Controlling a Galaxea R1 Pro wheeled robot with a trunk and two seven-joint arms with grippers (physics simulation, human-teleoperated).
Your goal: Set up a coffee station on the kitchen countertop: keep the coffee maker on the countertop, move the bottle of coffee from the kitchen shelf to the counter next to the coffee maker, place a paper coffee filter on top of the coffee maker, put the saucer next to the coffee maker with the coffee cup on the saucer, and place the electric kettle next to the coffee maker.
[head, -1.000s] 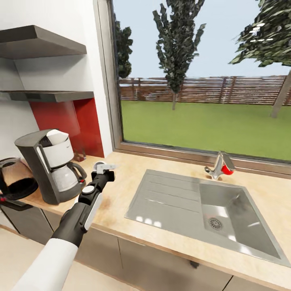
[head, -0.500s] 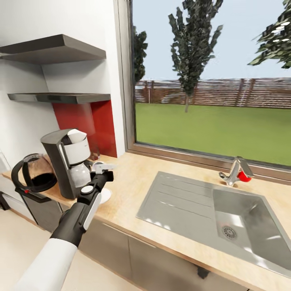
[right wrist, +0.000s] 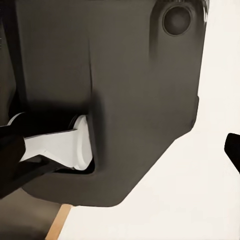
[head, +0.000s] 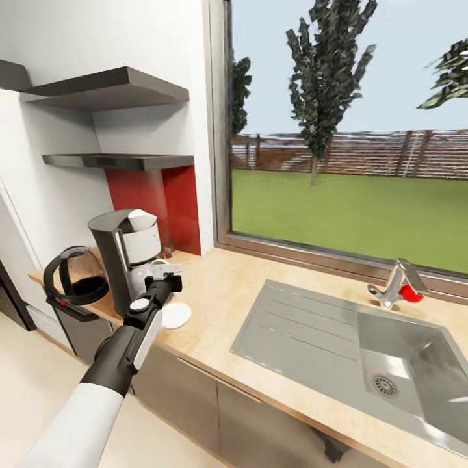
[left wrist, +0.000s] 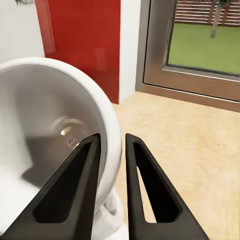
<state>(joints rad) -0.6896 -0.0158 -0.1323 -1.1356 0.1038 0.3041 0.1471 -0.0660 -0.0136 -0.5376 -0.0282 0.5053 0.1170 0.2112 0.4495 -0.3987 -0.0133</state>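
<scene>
Left gripper [head: 167, 273] holds the tiny white coffee cup [left wrist: 55, 145]: in the left wrist view its two black fingers [left wrist: 142, 185] pinch the cup's rim wall, one inside the bowl, one outside, cup tipped on its side.

Largest to smallest, placed from that gripper:
- long light-wood kitchen countertop [head: 240, 292] beneath and beyond it.
- tall black coffee maker with white front [head: 130, 257] close on its left.
- squat dark translucent electric kettle with looped black handle [head: 78, 283] further left, past the coffee maker.
- small flat round white saucer [head: 175, 314] on the counter, just below the gripper and nearer the robot.

Judgement: setting the cup down calls for descent and a slight draw-back onto the saucer, with the cup righted.

Right gripper: state cannot be told.
</scene>
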